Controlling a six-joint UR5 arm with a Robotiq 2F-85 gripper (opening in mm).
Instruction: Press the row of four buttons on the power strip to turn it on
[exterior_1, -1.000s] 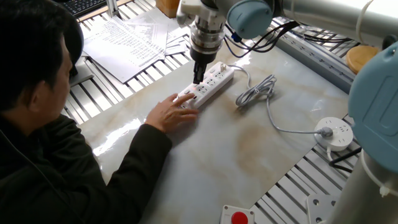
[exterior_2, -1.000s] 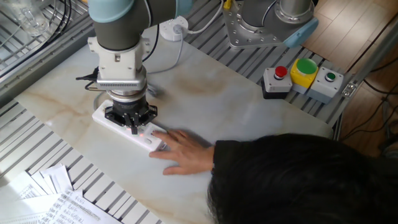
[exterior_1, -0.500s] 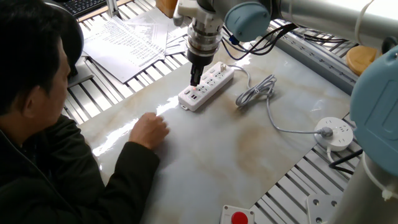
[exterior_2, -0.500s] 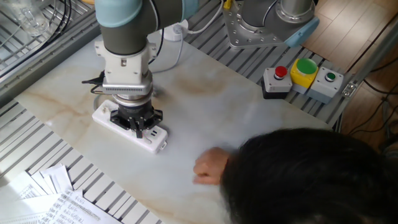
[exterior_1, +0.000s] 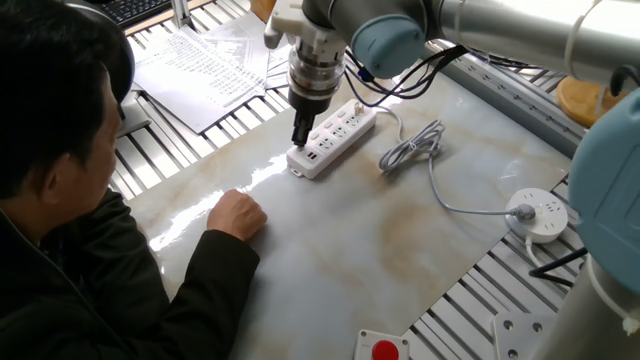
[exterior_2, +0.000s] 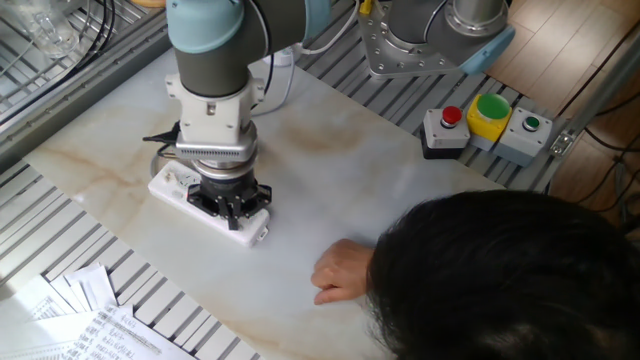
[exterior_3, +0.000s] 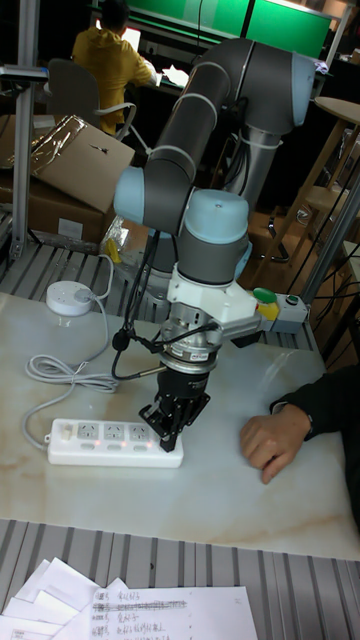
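The white power strip (exterior_1: 341, 126) lies diagonally on the marble table, also seen as power strip (exterior_2: 171, 183) and power strip (exterior_3: 100, 443). Its row of four buttons (exterior_3: 116, 442) runs along the strip, and some show a faint red glow. My gripper (exterior_1: 298, 138) points straight down with its dark fingers shut, the tip touching the strip near its USB end. The other fixed view has the gripper (exterior_2: 232, 213) covering that end, and in the tall view the gripper (exterior_3: 166, 436) meets the strip's right end.
A person's fist (exterior_1: 238, 213) rests on the table a short way from the strip's end; fist (exterior_3: 272, 441). The coiled white cable (exterior_1: 412, 148) leads to a round socket puck (exterior_1: 537, 213). A button box (exterior_2: 480, 122) and papers (exterior_1: 200, 65) lie at the edges.
The person's hand let go of the strip's end and drew back into a fist. My gripper moved along the strip toward the USB end.
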